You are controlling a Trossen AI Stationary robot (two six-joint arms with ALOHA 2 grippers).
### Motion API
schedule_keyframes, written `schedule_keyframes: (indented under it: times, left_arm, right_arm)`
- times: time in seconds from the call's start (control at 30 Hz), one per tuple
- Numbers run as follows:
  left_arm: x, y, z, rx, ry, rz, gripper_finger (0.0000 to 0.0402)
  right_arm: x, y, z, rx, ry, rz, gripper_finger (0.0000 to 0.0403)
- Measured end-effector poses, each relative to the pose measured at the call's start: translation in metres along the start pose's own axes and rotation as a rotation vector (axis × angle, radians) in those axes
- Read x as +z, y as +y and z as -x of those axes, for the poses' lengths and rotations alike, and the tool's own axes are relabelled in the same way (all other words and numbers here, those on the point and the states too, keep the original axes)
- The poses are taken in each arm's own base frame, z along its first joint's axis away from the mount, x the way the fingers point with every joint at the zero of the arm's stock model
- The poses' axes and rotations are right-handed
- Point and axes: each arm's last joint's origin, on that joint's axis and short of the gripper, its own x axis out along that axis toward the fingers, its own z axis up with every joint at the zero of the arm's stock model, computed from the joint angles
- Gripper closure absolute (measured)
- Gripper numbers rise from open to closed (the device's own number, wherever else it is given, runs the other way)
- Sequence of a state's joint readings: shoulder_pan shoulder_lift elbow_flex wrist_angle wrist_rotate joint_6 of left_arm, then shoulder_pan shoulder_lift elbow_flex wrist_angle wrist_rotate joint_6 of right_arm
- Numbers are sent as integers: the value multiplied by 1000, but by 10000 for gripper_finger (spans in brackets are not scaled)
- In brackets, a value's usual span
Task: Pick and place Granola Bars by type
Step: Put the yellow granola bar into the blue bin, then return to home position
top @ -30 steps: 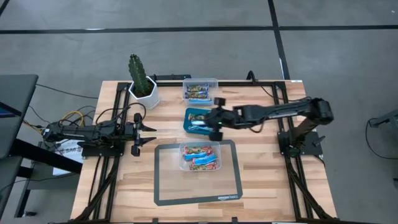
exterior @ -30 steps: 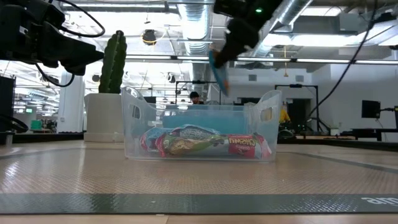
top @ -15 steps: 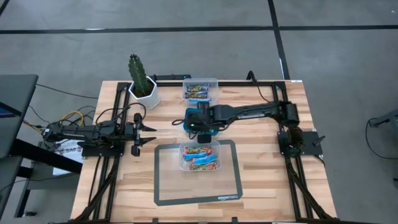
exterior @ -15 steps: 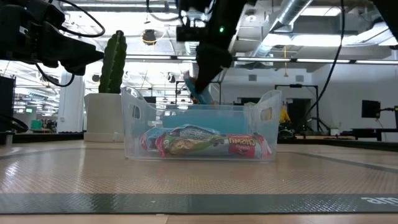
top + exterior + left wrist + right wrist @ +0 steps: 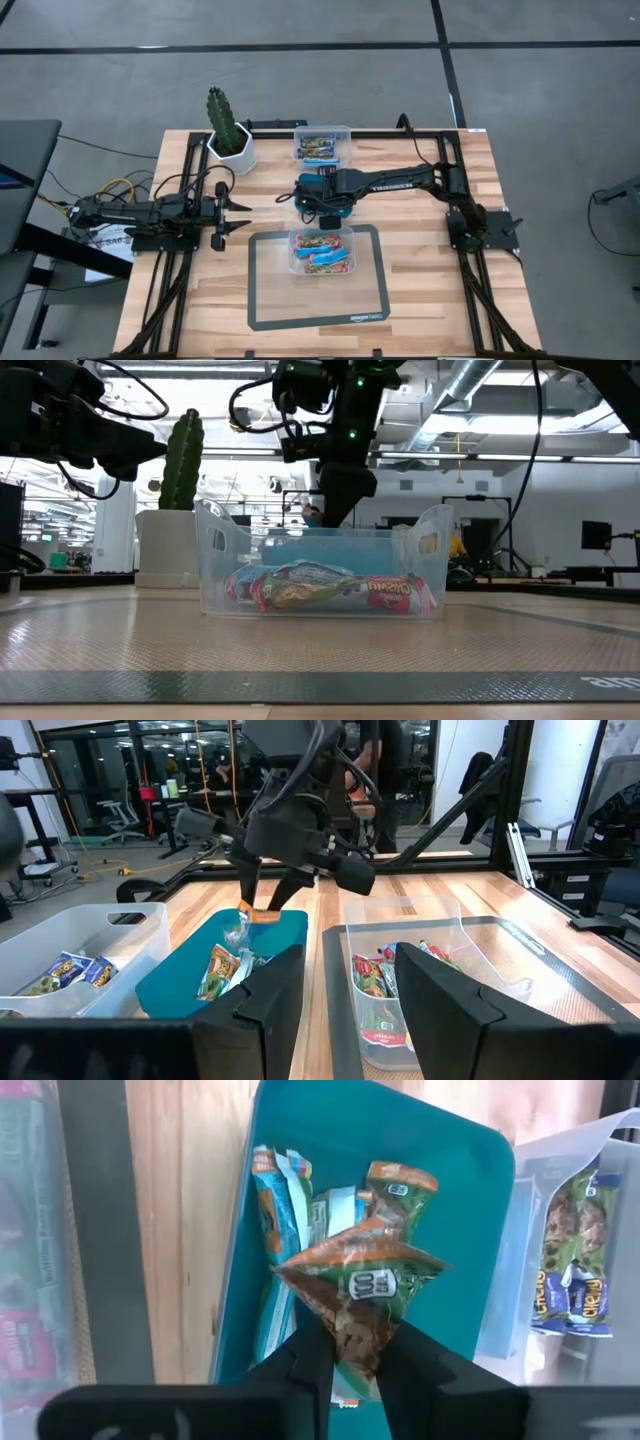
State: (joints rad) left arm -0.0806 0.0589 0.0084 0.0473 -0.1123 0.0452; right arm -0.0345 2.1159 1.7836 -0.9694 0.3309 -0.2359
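Note:
My right gripper (image 5: 322, 198) reaches from the table's right side over the teal bin (image 5: 304, 182) and is shut on a granola bar (image 5: 362, 1285) in a green and orange wrapper with a clear window. A few more wrapped bars (image 5: 285, 1220) lie in the teal bin below it. The clear bin on the mat (image 5: 322, 252) holds red, green and blue bars. The far clear bin (image 5: 322, 145) holds blue and green ones. My left gripper (image 5: 238, 215) waits open near the table's left side, pointing toward the bins. My right gripper pinches one end of the green and orange bar (image 5: 358, 1342) between its two fingers, coming from above and pointing down. The bar is at the fingertips (image 5: 250, 916), just above the teal bin's rim. Whether its lower end touches the bars beneath, I cannot tell.
A cactus in a white pot (image 5: 228, 132) stands at the far left of the table. A grey mat (image 5: 268, 300) lies under the near clear bin. The three bins stand in a row from far to near, close together. Bare wood lies right of the mat.
My right gripper, shut on the bar, has moved toward the table's left and come down from above the bins to the teal bin. The bar has gone down with it, from well above the rim to just above it.

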Motion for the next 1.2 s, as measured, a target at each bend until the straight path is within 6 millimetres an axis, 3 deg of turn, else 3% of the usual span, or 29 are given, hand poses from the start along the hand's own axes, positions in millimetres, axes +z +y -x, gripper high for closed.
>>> schedule_keyframes:
  times: [0.53,0.7,0.93,1.2]
  left_arm:
    - [0,0,0,0,0,0,248]
    - [0,0,0,0,0,0,248]
    - [0,0,0,0,0,0,248]
    - [0,0,0,0,0,0,248]
  right_arm:
    - [1,0,1,-6,-13,-4,259]
    - [-5,-4,19,16,-62,-58,248]
    - [-45,7,48,21,-190,-161,247]
    - [-124,24,52,39,-419,-460,252]
